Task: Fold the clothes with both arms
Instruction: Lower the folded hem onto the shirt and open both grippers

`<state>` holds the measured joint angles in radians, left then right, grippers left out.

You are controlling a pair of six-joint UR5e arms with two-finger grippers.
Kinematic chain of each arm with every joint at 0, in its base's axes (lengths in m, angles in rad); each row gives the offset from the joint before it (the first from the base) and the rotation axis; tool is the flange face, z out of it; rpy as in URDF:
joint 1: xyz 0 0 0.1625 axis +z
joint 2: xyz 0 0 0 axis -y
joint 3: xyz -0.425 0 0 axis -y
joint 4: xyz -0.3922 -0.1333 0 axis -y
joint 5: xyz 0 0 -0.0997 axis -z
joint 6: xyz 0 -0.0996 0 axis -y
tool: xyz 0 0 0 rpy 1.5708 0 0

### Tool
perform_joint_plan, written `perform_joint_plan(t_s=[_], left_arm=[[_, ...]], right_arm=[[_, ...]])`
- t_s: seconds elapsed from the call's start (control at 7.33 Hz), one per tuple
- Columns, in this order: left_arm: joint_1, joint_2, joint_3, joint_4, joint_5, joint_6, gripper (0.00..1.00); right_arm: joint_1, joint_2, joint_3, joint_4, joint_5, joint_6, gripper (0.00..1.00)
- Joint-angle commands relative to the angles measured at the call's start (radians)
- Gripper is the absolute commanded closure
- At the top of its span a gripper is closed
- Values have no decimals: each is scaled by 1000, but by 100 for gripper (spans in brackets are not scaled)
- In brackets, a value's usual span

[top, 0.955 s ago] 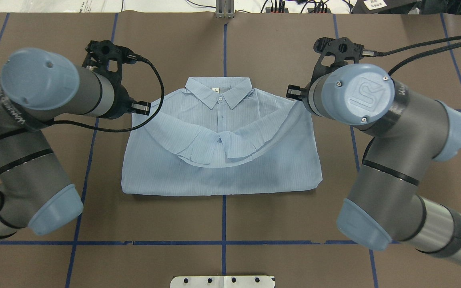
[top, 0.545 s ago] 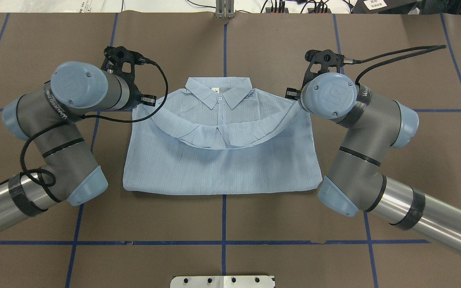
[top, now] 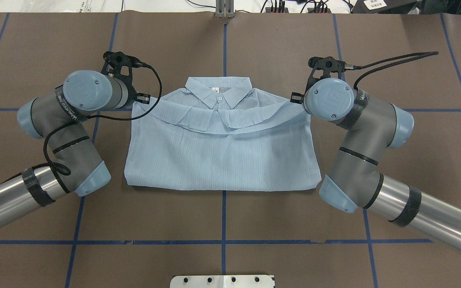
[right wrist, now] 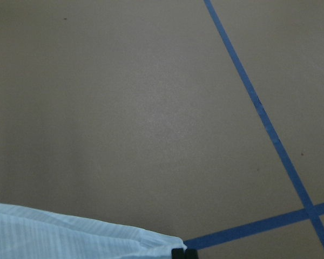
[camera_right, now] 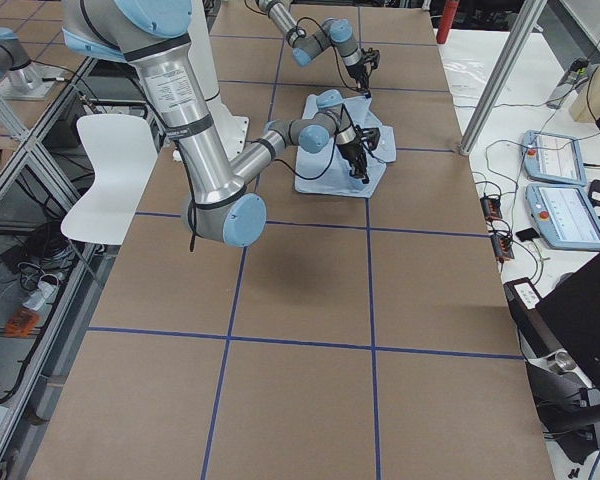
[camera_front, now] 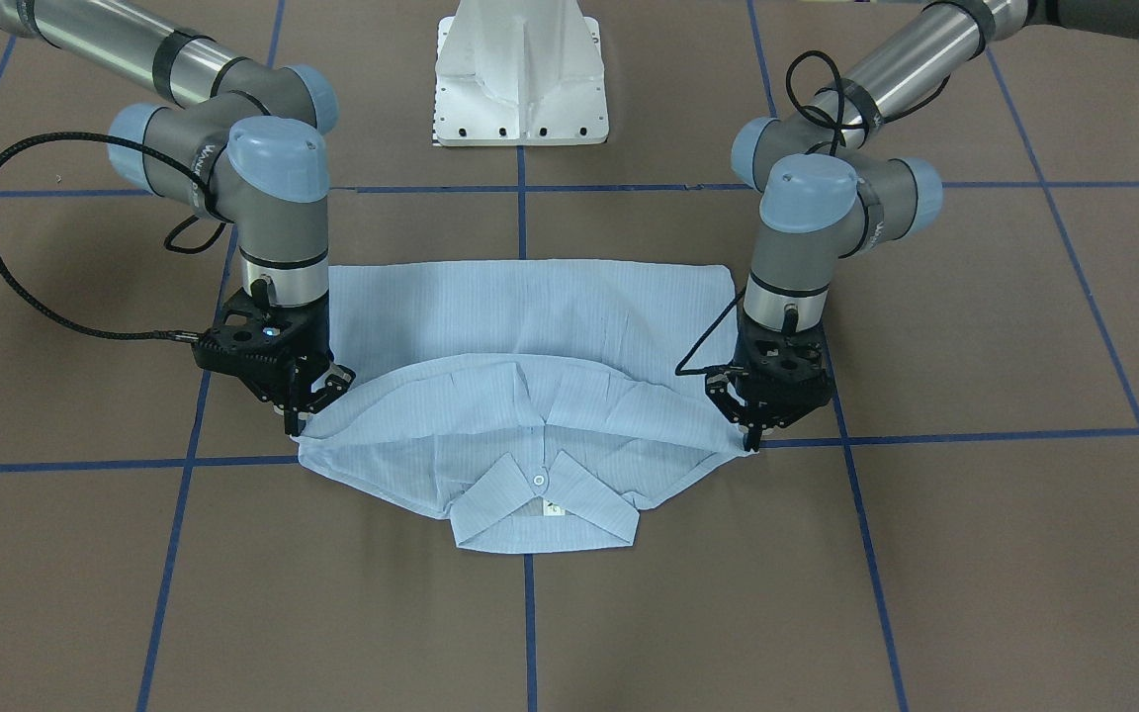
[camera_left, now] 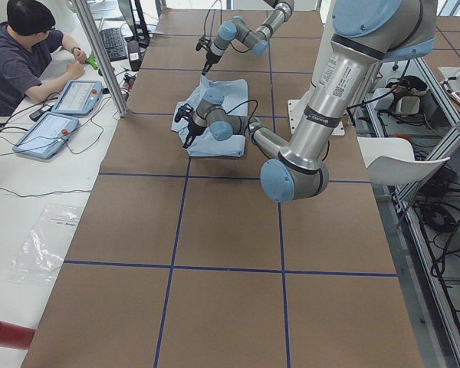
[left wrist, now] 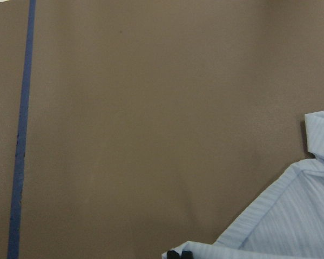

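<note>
— Where is the shirt, and what has hold of it?

— Your shirt (top: 222, 160) lies flat in the middle of the brown worktop (top: 222, 224), with its collar (top: 219, 95) on the side away from the robot. A top layer is doubled over from the robot's side. The loose edge of that layer sags in a shallow arc just short of the collar.

— And the fingers?

— You see them best from across the worktop. The left fingers (camera_front: 751, 435) are drawn narrow and pinch one end of that loose edge. The right fingers (camera_front: 293, 420) pinch the other end the same way. Both point down with their tips low over the worktop, but you cannot tell whether they touch it.

— Does the overhead view help?

— No. There the left arm (top: 74, 116) and the right arm (top: 354, 120) each cover their own tips, so you get no sight of the grip. Each wrist camera catches only a sliver of black fingertip at its bottom border, against a corner of striped cloth, and the rest is cut off. In the two end views the shirt is a small pale patch partly behind the arms, too small for you to read. The neck label (top: 215, 89) is a white speck with unreadable print
</note>
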<state>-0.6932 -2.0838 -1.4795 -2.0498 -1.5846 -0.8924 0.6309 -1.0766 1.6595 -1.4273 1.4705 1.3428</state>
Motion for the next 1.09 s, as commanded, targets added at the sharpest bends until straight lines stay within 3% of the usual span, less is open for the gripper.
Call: perform_joint_plan(t_s=[0.0, 0.14, 0.27, 0.41, 0.55, 0.95], left_arm=[[-17, 4, 1, -13, 2, 49, 100], [-15, 4, 1, -16, 2, 49, 100], [-15, 4, -1, -16, 0, 49, 100], [-15, 13, -2, -24, 0, 50, 2], [-19, 19, -18, -65, -11, 52, 0], [-9, 169, -221, -72, -150, 75, 0]], right_arm=[[7, -3, 13, -2, -1, -1, 100], [4, -11, 11, -1, -2, 1, 100], [3, -11, 6, 1, -5, 1, 75], [0, -14, -4, 1, -10, 1, 1], [0, -13, -1, 1, -6, -5, 0], [15, -11, 20, 1, 4, -76, 0]])
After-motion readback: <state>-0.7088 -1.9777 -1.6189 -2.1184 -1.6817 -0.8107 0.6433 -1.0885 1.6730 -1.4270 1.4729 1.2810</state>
